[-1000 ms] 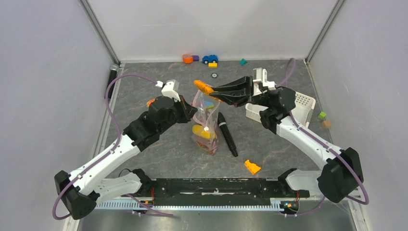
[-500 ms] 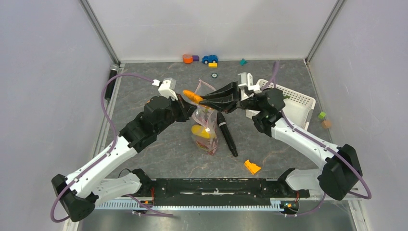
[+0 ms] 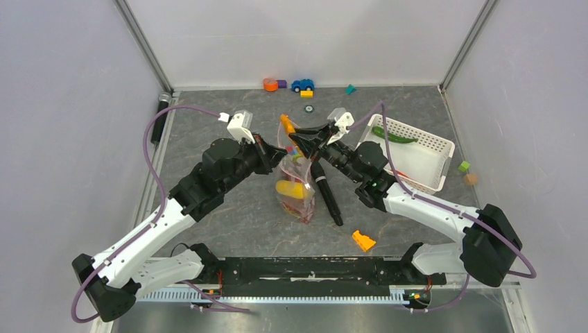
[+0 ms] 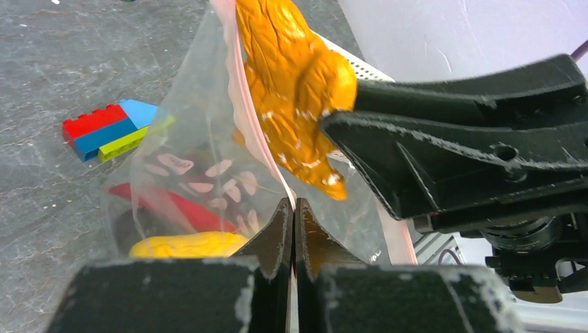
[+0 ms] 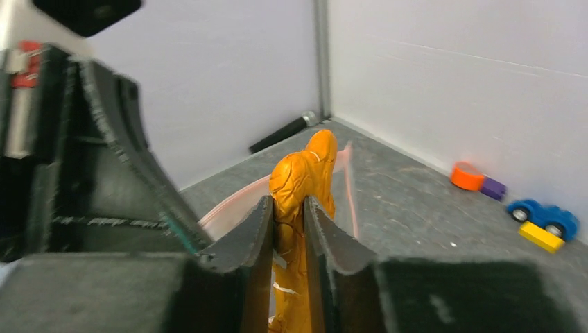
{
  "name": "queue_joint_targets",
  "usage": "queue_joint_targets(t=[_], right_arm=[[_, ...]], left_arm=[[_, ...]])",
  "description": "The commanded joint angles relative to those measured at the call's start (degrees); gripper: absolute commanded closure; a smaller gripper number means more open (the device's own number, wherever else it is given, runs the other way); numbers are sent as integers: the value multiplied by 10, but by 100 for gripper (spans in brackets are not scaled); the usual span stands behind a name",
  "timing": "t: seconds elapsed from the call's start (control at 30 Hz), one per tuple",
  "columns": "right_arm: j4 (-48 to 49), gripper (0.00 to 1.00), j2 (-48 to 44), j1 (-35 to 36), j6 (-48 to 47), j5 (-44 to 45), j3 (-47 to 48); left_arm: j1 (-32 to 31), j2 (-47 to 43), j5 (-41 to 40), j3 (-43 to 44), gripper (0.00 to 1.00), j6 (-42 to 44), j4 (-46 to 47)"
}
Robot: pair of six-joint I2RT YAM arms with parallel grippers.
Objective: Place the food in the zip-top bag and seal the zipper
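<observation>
over bag (image 4: 187, 132) pinched by left jaws, right jaws grip carrot (image 5: 298, 184)

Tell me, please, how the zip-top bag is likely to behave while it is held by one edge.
Probably floppy: the zip-top bag sags creased below the left gripper, which pinches only its pink edge. Likely bottom-heavy, as the yellow food lies low inside, so it may swing. Its mouth may fold when the carrot in the right gripper pushes in.

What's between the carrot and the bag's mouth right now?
Nothing visible. The right gripper holds the carrot right at the raised mouth of the zip-top bag, whose edge the left gripper pinches.
</observation>
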Motion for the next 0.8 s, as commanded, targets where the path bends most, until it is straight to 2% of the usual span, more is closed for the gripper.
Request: queue_joint_targets(t=[0.0, 0.17, 0.3, 0.4, 0.6, 0.67, 0.77], right_arm=[[4, 68, -17, 26, -24, 168, 3], [3, 47, -31, 37, -48, 173, -9], [-15, 20, -55, 37, -94, 126, -13], [-64, 2, -70, 37, -134, 100, 3], [-202, 2, -93, 25, -158, 131, 56], [-258, 2, -106, 4, -155, 137, 78], [-276, 2, -143, -42, -134, 114, 69]], left_arm=[[0, -6, 31, 20, 98, -17, 48], [0, -8, 26, 20, 98, -16, 51], [0, -13, 14, 13, 98, -15, 51], [0, -16, 7, 9, 98, -13, 50], [0, -17, -5, -1, 98, -9, 48], [0, -17, -11, -1, 98, -2, 43], [0, -16, -16, -1, 98, 4, 35]])
